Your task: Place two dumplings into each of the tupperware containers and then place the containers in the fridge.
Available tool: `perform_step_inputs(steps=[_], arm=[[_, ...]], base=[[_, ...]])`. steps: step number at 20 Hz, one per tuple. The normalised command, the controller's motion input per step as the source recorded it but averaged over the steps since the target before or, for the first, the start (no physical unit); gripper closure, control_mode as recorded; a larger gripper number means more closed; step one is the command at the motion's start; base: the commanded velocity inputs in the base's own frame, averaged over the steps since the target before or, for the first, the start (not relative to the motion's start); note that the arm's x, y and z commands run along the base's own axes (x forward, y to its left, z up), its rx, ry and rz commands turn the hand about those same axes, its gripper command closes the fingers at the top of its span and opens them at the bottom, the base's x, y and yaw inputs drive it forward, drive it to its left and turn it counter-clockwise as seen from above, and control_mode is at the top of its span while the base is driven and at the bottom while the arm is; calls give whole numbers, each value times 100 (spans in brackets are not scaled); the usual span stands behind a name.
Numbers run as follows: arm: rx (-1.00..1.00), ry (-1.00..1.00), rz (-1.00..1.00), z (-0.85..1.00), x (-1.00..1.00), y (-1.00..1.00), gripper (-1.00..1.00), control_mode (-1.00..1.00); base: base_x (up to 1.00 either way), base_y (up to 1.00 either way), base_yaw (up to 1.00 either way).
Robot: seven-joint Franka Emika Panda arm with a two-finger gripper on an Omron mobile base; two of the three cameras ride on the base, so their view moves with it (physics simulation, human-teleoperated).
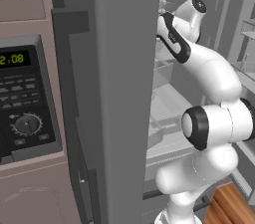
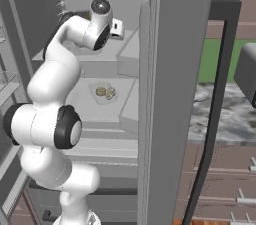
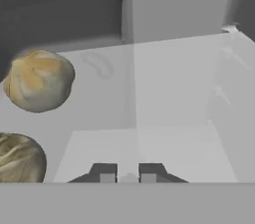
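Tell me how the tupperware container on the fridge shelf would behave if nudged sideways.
The tupperware container looks shallow and flat-bottomed, so it would probably slide on the smooth fridge shelf rather than tip. The two dumplings inside are round and loose, so they would likely roll against its low wall. It seems thin-walled, probably light.

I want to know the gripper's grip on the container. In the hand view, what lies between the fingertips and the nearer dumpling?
Nothing but the tupperware container's bare translucent floor: the slightly open gripper sits at its near edge, the nearer dumpling off to one side.
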Motion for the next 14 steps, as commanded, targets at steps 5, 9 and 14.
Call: perform_step_inputs(steps=[5, 9, 14], arm=[[0, -9, 0, 0, 27, 16, 100, -100], [0, -10, 0, -6, 31, 8, 100, -100], [0, -3, 0, 0, 7, 2, -100, -100]], base=[[0, 0, 0], [0, 0, 0], [0, 0, 0]])
